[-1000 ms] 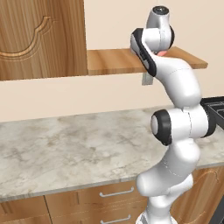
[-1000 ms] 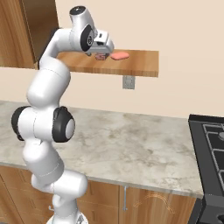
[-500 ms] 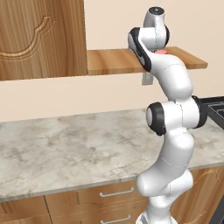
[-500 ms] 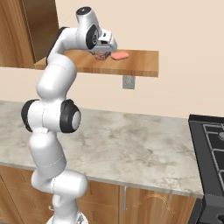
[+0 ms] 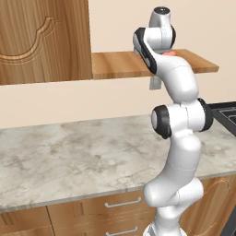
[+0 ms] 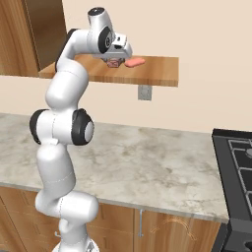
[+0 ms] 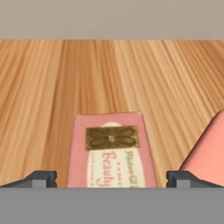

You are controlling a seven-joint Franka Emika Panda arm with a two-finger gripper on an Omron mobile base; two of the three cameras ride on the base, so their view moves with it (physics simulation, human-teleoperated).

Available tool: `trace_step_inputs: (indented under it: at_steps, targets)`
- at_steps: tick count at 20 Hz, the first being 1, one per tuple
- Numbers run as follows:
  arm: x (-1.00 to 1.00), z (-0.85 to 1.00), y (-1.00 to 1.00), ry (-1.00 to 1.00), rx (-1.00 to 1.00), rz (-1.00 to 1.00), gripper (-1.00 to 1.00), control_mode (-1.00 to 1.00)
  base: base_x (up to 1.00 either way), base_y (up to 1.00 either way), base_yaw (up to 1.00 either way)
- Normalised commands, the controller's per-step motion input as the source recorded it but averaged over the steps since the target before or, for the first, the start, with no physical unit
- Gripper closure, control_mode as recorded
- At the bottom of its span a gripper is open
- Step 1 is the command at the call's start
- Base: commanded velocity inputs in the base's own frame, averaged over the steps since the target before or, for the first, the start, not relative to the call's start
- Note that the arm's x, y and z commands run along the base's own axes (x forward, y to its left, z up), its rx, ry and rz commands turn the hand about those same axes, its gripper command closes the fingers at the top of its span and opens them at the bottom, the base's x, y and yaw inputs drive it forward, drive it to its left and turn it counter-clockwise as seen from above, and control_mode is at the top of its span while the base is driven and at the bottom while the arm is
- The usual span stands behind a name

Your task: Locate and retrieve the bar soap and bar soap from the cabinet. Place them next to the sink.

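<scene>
Up on the wooden shelf (image 6: pixel 152 74), the end effector (image 6: pixel 115 63) sits spread open, fingertips (image 7: pixel 41 178) either side of the labelled pink bar soap (image 7: pixel 112 157); the salmon bar (image 6: pixel 134 62) lies just beside it.

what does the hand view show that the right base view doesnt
Hand view alone: the label on the boxed bar soap, a gold emblem above script lettering, with the fingertips standing apart on either side of it.

Right base view alone: the white arm, the marble counter, the stove and a wall outlet.

Both: the wooden shelf, that soap under the gripper, and the salmon-pink bar soap beside it.
</scene>
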Motion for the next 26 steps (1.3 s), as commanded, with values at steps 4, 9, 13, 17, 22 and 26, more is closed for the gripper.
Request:
trace_step_inputs:
  at_steps: [4, 9, 13, 17, 22, 26]
  targets:
    - [0.03, -0.18, 0.00, 0.01, 0.01, 0.00, -1.00, -1.00, 0.00, 0.00, 0.00]
    - [0.05, -0.13, 0.00, 0.00, 0.00, 0.00, 1.00, -1.00, 0.00, 0.00, 0.00]
    - [0.00, 0.00, 0.00, 0.00, 0.00, 0.00, 1.00, -1.00, 0.00, 0.00, 0.00]
    - [-0.19, 0.25, -0.01, 0.00, 0.01, 0.00, 1.00, -1.00, 0.00, 0.00, 0.00]
    - [-0.72, 0.30, -0.02, -0.06, 0.08, 0.00, 1.00, -1.00, 0.00, 0.00, 0.00]
    - [-1.00, 0.01, -0.01, -0.09, 0.05, 0.01, 1.00, -1.00, 0.00, 0.00, 0.00]
